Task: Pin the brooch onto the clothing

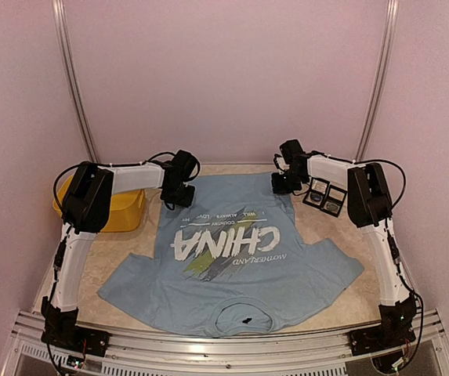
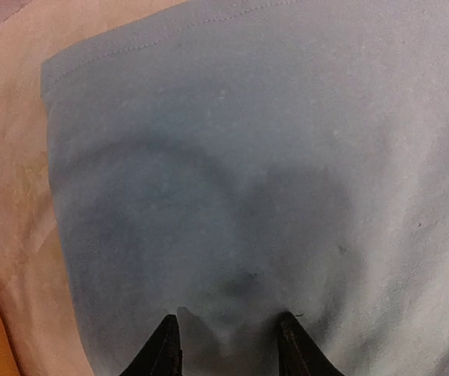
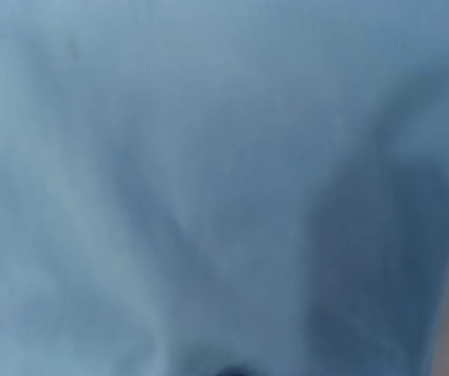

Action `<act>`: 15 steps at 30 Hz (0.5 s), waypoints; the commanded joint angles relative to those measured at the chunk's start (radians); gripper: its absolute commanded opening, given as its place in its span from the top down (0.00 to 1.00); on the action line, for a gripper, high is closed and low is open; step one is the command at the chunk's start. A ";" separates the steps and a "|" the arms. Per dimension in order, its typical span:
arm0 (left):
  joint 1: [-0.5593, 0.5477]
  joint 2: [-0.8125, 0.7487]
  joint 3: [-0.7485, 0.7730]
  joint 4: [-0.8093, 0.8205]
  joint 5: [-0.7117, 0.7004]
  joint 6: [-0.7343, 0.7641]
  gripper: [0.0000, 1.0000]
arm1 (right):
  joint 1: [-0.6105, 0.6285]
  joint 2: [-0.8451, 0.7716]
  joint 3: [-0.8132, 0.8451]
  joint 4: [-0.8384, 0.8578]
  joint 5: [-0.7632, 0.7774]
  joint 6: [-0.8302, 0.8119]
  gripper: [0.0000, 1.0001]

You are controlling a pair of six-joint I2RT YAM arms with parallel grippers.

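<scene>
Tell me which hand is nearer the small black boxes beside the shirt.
Right. The right hand sits over the shirt's far right corner, just beside the black boxes; the left hand is over the far left corner, the shirt's width away.

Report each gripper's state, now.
Left gripper: open, fingertips apart over the T-shirt.
Right gripper: closed at the T-shirt; whether it pinches fabric cannot be told.

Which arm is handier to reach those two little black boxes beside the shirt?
Right, I'd say: the right gripper sits beside the black boxes, while the left gripper is across the T-shirt.
</scene>
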 commanded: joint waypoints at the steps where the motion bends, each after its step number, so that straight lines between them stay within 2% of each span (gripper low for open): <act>1: 0.026 0.047 0.037 -0.037 -0.139 0.029 0.60 | -0.020 0.173 0.200 -0.250 0.073 0.030 1.00; 5: 0.040 0.054 0.021 -0.025 -0.195 0.053 0.60 | -0.035 0.174 0.219 -0.245 0.135 0.035 1.00; 12: 0.052 -0.028 -0.029 0.055 -0.174 0.088 0.60 | -0.034 0.119 0.279 -0.257 0.172 -0.058 1.00; 15: 0.043 -0.092 -0.035 0.099 -0.132 0.127 0.53 | -0.016 0.036 0.255 -0.232 0.136 -0.143 1.00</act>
